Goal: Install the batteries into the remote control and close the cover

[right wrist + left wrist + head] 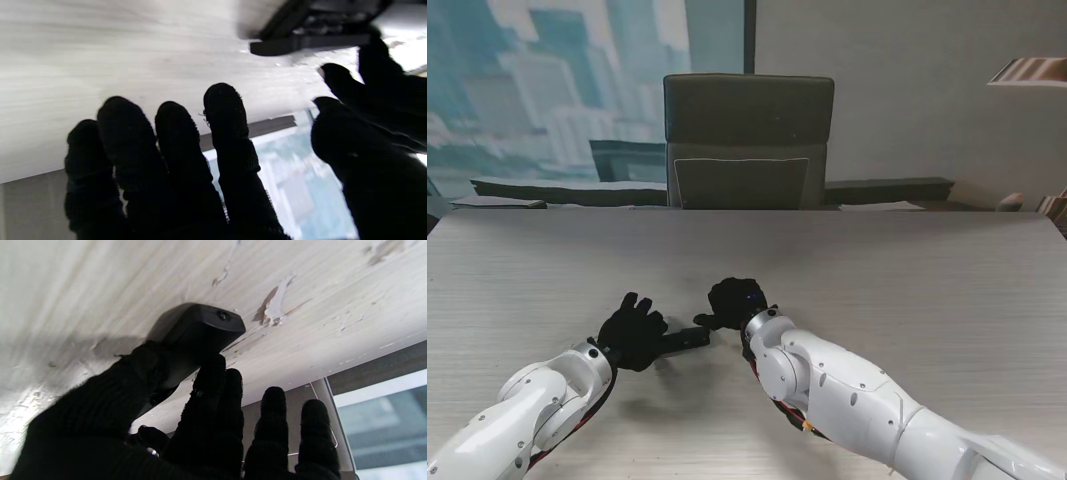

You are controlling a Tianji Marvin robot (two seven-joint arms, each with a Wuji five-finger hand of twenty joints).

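R hand (735, 301) partly closed, L hand (631, 331) gripping remote (685, 338) — on table (927, 280)

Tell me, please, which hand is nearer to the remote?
Left. The left hand grips the remote at one end, thumb and fingers around it. The right hand hovers just past its other end, fingers partly curled; contact cannot be told.

The pale wood-grain table (907, 270) (scuffed) carries a black remote control (685, 338).
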